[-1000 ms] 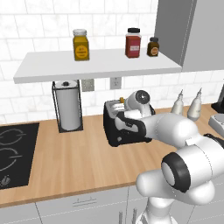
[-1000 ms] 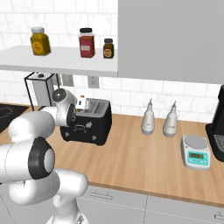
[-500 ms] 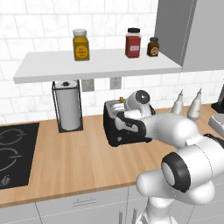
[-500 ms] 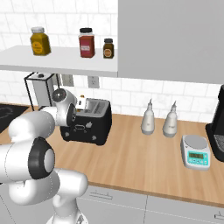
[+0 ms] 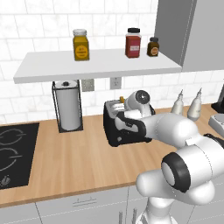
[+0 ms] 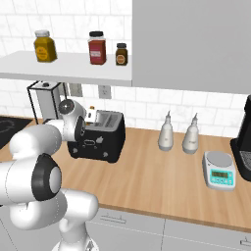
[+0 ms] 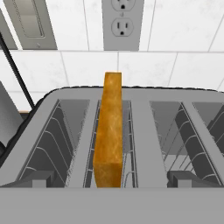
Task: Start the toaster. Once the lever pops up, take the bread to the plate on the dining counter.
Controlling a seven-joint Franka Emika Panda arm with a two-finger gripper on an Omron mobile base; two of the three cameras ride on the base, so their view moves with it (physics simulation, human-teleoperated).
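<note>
The black toaster [image 5: 117, 133] [image 6: 98, 143] stands on the wood wall counter, its silver slotted top [image 7: 144, 131] close below the hand. The bread [image 7: 110, 131], a golden-brown slice, stands upright in a slot left of centre and sticks up above the top. My gripper [image 7: 112, 180] [image 6: 91, 116] hovers over the toaster's top, open, with one fingertip [image 7: 37, 179] on each side of the slice and well apart from it. The plate and the dining counter are out of view.
A paper towel holder [image 5: 68, 107] stands left of the toaster, beyond it a black cooktop [image 5: 13, 153]. Right of the toaster are two bottles [image 6: 166, 135], a scale [image 6: 219, 169] and a dark coffee machine [image 6: 243, 142]. A shelf [image 5: 96, 63] with jars hangs above.
</note>
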